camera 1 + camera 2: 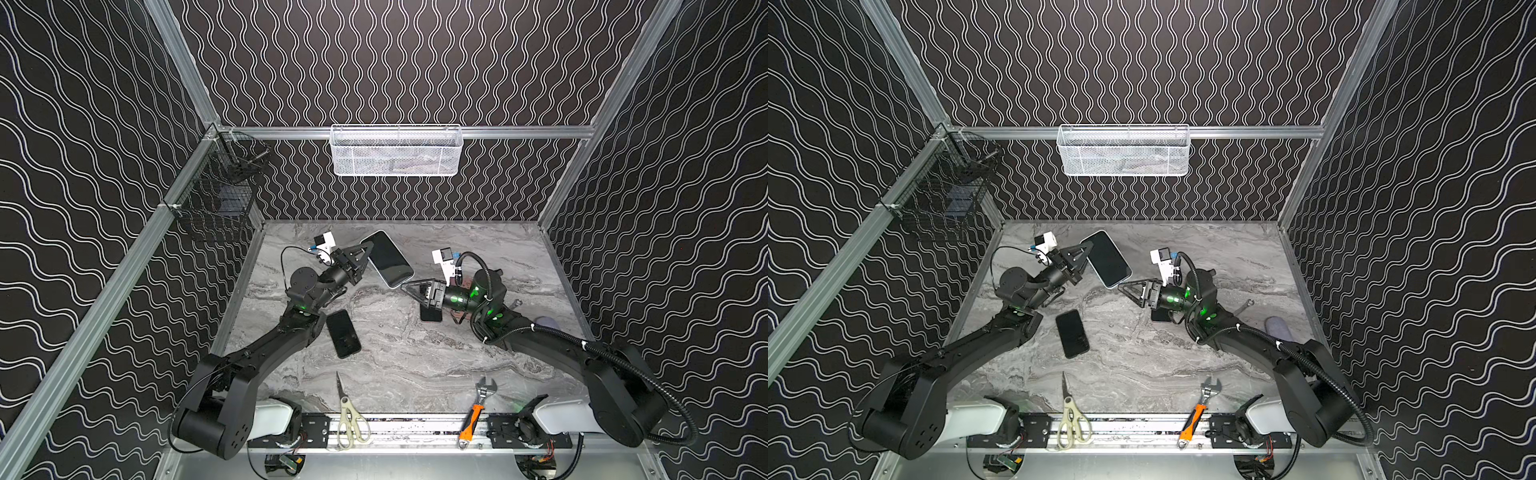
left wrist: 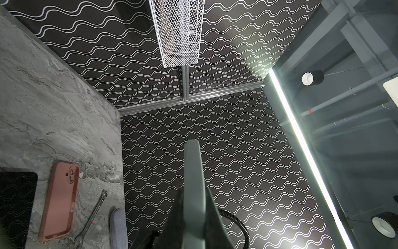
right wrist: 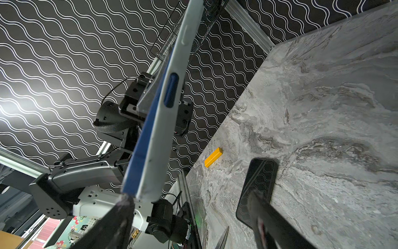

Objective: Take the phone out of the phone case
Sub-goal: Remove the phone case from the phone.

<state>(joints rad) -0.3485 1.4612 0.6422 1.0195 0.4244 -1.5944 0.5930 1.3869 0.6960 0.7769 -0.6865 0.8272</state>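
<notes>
A phone with a dark screen (image 1: 388, 257) (image 1: 1106, 259) sits in a pale grey phone case and is held tilted above the back of the table. My left gripper (image 1: 365, 250) (image 1: 1086, 252) (image 2: 193, 189) is shut on the far edge of the phone case (image 2: 192, 168). In the right wrist view the phone's blue edge (image 3: 140, 151) shows beside the grey case (image 3: 165, 133). My right gripper (image 1: 409, 289) (image 1: 1128, 291) (image 3: 189, 196) is open. One of its fingers (image 3: 122, 207) is at the phone's lower corner, and the other stands off to the side.
A bare black phone (image 1: 343, 333) (image 3: 258, 183) lies mid-table and another dark phone (image 1: 430, 315) under my right arm. A pink case (image 2: 59, 200), a thin wrench (image 2: 92, 215) and a grey roll (image 1: 548, 322) lie at the right. Scissors (image 1: 349, 419) and an orange-handled wrench (image 1: 476, 415) lie in front.
</notes>
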